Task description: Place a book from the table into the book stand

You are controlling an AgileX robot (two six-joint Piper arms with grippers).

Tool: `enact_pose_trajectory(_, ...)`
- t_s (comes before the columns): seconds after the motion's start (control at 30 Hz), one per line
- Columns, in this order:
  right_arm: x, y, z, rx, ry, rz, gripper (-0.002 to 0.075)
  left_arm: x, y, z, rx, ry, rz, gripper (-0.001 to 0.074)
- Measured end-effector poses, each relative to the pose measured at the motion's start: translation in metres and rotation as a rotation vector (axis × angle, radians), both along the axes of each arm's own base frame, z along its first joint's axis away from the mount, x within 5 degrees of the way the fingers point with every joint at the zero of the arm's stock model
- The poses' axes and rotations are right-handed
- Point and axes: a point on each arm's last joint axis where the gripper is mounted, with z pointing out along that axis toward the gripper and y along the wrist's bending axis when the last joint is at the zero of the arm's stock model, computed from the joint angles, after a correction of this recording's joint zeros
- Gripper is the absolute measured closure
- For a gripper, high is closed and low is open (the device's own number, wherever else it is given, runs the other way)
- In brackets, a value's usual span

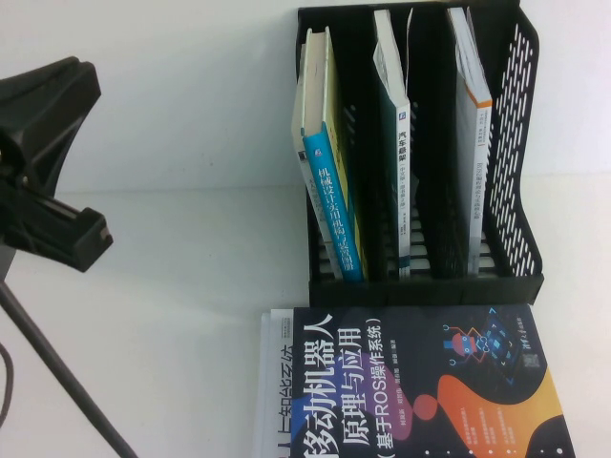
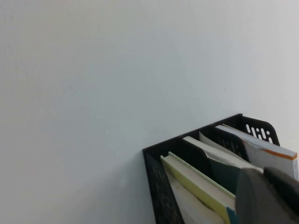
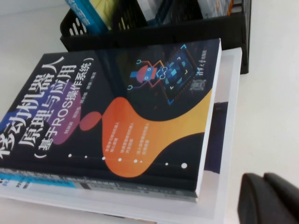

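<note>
We are noting the left claw [image 1: 72, 234] nearest, shut and empty; the right claw [image 3: 271, 198] we cannot tell. The book [image 1: 329, 191], rigid and heavy, is lying flat in front of the stand [image 1: 516, 143]; grip the spine.

Bare table [image 1: 191, 248] left of book stand [image 1: 516, 277] (slots all occupied)
</note>
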Motion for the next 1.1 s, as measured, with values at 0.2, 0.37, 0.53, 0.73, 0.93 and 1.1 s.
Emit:
enact_pose_trajectory(0.2, 0.000, 0.000, 0.000, 0.000, 0.000, 0.000, 0.0729, -0.003, 0.004, -0.017, -0.002, -0.030, 0.023, 0.0735)
enact_pose_trajectory(0.37, 0.000, 0.000, 0.000, 0.000, -0.002, -0.001, 0.0729, -0.019, 0.024, -0.068, -0.009, -0.045, 0.096, 0.0735)
enact_pose_trajectory(0.53, 0.000, 0.000, 0.000, 0.000, -0.002, -0.001, 0.0729, -0.042, 0.047, -0.139, -0.015, 0.036, 0.168, 0.0735)
enact_pose_trajectory(0.73, 0.000, 0.000, 0.000, 0.000, -0.002, -0.001, 0.0729, -0.066, 0.067, -0.202, -0.004, 0.145, 0.274, 0.0735)
enact_pose_trajectory(0.93, 0.000, 0.000, 0.000, 0.001, -0.003, -0.001, 0.0729, -0.083, 0.072, -0.227, 0.085, 0.353, 0.344, 0.0735)
enact_pose_trajectory(1.1, 0.000, 0.000, 0.000, 0.001, -0.003, -0.001, 0.0729, -0.084, 0.078, -0.231, 0.127, 0.389, 0.441, 0.0735)
